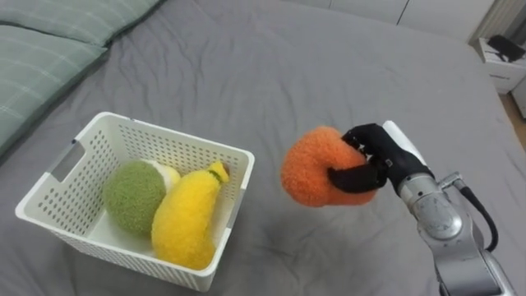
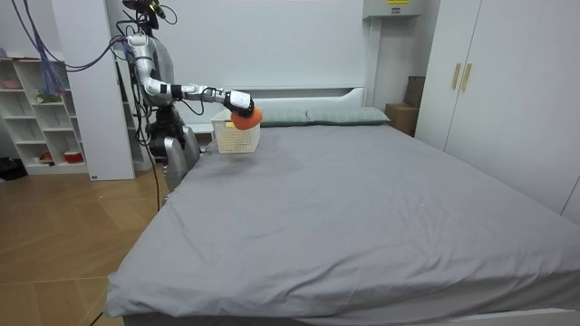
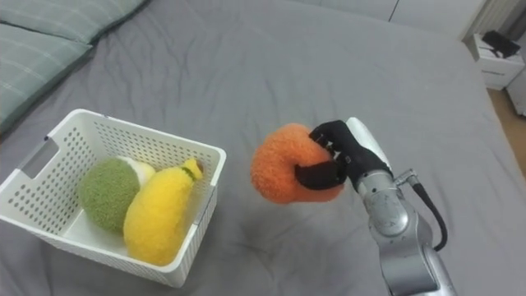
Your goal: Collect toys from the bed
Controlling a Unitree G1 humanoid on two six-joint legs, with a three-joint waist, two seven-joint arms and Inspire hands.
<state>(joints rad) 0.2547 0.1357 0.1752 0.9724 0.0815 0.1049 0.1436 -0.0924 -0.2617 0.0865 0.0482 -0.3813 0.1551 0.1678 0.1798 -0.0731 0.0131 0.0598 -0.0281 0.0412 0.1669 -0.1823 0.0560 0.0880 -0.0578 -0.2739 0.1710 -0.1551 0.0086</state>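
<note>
Right hand (image 1: 380,156) comes in from the lower right, fingers and thumb curled round an orange plush toy (image 1: 312,168). Firm grasp: thumb under the front, fingers (image 1: 362,141) over the top right. The toy sits on the hand's left side, lifted off the grey bed (image 1: 329,66).

White lattice basket (image 1: 123,131) stands on the bed to the left of the toy, near it but not touching. Inside:
- green plush ball (image 1: 131,196), at the left
- yellow plush banana (image 1: 185,218), leaning along the right wall, tip at the rim
- something white (image 1: 168,174) behind the ball, mostly hidden, possibly another toy

Pale green pillows (image 1: 41,49) lie at the upper left. A white nightstand (image 1: 501,62) is past the bed's far right edge.

In the room view the robot stands at the side of the bed by its head end, next to white shelves (image 2: 36,109), right arm stretched out over the bed. There the toy is level with the basket's rim.
</note>
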